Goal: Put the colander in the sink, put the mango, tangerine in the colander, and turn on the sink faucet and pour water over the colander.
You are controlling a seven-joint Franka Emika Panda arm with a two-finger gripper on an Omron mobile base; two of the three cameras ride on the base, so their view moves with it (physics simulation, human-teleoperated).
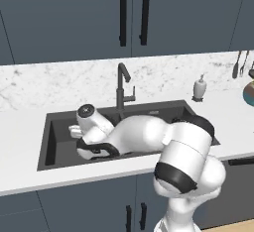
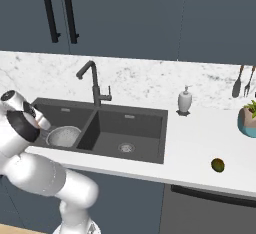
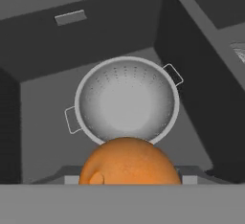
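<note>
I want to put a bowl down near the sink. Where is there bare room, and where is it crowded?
Bare: the white counter between the sink and the mango, and the basin under the sink faucet. Crowded: the other basin, where the colander sits and the claw holds the tangerine above it.

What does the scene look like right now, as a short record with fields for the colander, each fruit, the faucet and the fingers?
colander: empty, upright in the left basin of the sink
tangerine: held at the gripper, above the colander's near rim
mango: on the counter, right of the sink
sink faucet: no water seen running
fingers: hidden behind the tangerine
</note>
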